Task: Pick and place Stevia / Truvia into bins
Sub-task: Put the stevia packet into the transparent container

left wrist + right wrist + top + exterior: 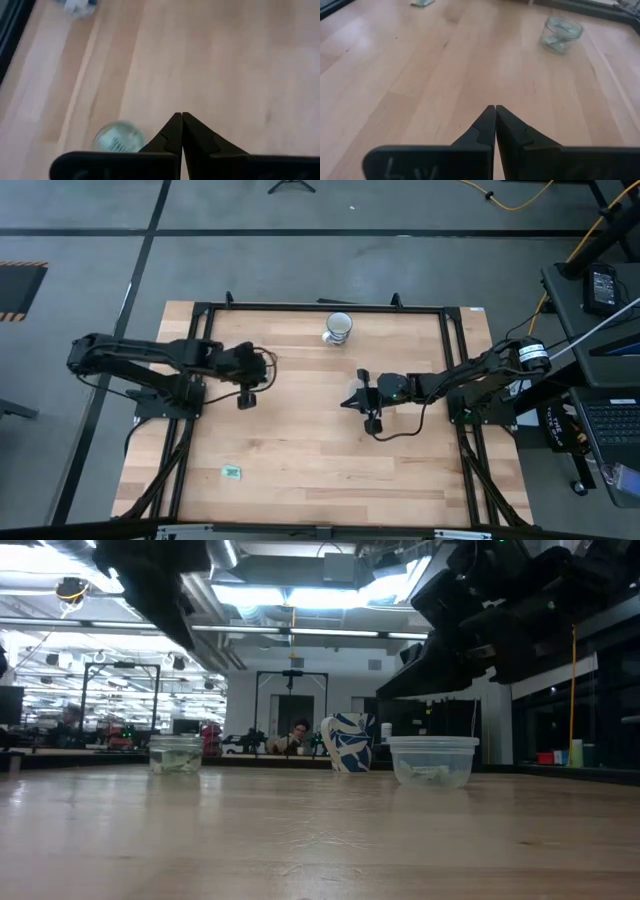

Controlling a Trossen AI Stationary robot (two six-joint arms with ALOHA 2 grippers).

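One light green packet point(232, 472) lies flat on the table near its front left; it also shows in the right wrist view point(422, 2). A small clear cup point(176, 755) with packets inside stands on the left, just under my left gripper point(182, 117), which is shut and empty above the table. The cup also shows in the left wrist view point(117, 137). A wider clear cup point(432, 760), also holding packets, stands on the right. My right gripper point(495, 107) is shut and empty above the table's middle point(352, 398).
A blue-and-white patterned opaque cup point(338, 327) stands near the table's far edge, between the two arms. A clear cup point(562, 32) shows far ahead of my right gripper. Bare wood, but for the light green packet, lies between the grippers and the near edge. People sit in the room beyond.
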